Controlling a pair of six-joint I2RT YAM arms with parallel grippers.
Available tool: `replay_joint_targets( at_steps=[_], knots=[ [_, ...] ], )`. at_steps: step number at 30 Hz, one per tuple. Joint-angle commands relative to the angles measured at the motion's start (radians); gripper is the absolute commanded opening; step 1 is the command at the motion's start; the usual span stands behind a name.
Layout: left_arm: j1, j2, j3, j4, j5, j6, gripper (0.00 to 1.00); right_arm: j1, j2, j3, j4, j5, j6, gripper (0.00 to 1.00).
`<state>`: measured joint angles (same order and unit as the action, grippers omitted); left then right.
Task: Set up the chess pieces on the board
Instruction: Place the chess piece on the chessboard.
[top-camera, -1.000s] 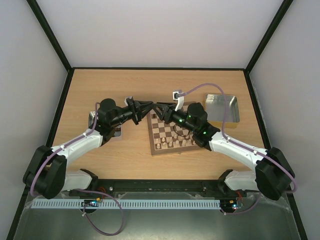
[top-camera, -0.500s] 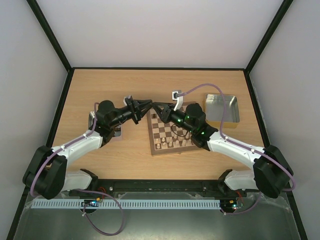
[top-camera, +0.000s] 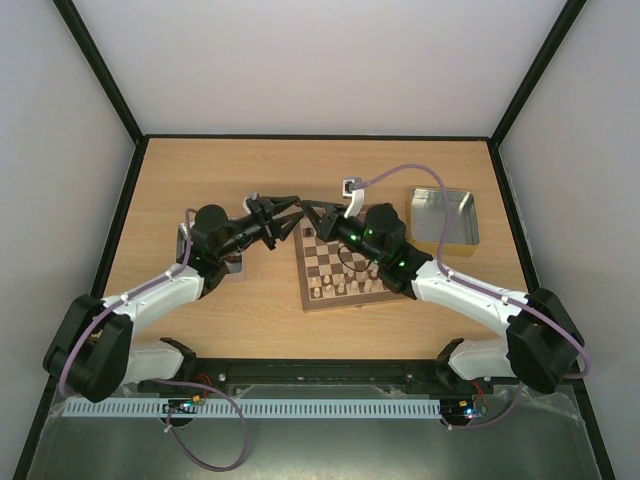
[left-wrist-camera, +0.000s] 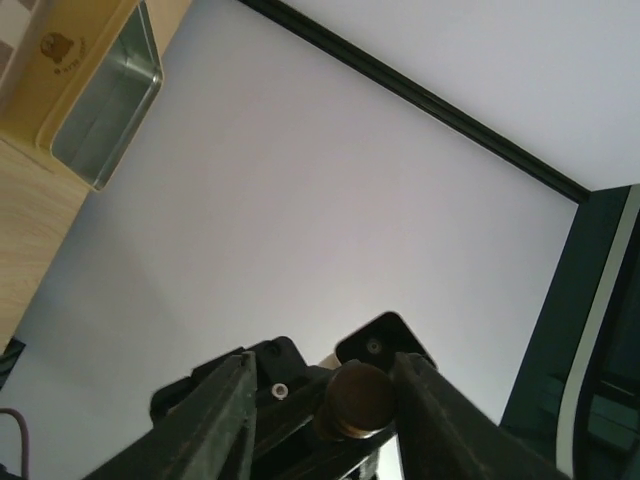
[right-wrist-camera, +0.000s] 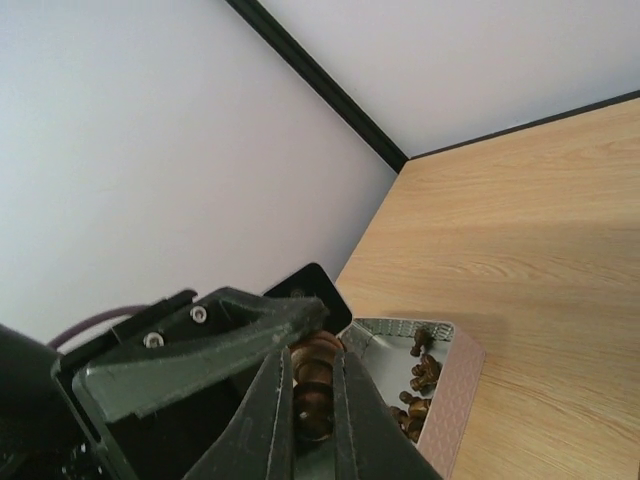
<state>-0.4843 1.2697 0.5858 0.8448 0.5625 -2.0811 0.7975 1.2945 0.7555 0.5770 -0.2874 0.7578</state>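
Bright, even light; soft shadows

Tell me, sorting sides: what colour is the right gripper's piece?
The chess piece is dark brown; right wrist view shows it best.

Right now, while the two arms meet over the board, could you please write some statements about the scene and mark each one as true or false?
1. The right gripper is shut on a dark chess piece. True.
2. The left gripper is clamped tight on that piece. False: its fingers stand apart, with a gap beside the piece.
3. Pale pieces stand on the near rows of the board. True.
4. The metal tray right of the board is full of pieces. False: no pieces show inside it.
5. The grippers meet over the board's near right corner. False: they meet by its far left corner.
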Motion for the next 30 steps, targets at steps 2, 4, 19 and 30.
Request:
replay_joint_targets(
  at_steps=[2,4,19,30],
  knots=[
    [0.0,-0.076,-0.008,-0.225,-0.032,0.065,0.51,-0.001,-0.003,0.152,-0.292,0.097,0.022,0.02],
    [0.015,-0.108,-0.001,-0.365,-0.05,0.199,0.6,-0.019,0.005,0.205,-0.467,0.113,0.012,0.02],
    [0.117,-0.289,0.203,-1.11,-0.512,1.354,0.73,-0.104,0.334,0.523,-1.235,0.229,-0.293,0.02],
    [0.136,-0.303,0.228,-1.219,-0.61,1.641,0.73,-0.096,0.58,0.681,-1.383,0.238,-0.356,0.02]
  ],
)
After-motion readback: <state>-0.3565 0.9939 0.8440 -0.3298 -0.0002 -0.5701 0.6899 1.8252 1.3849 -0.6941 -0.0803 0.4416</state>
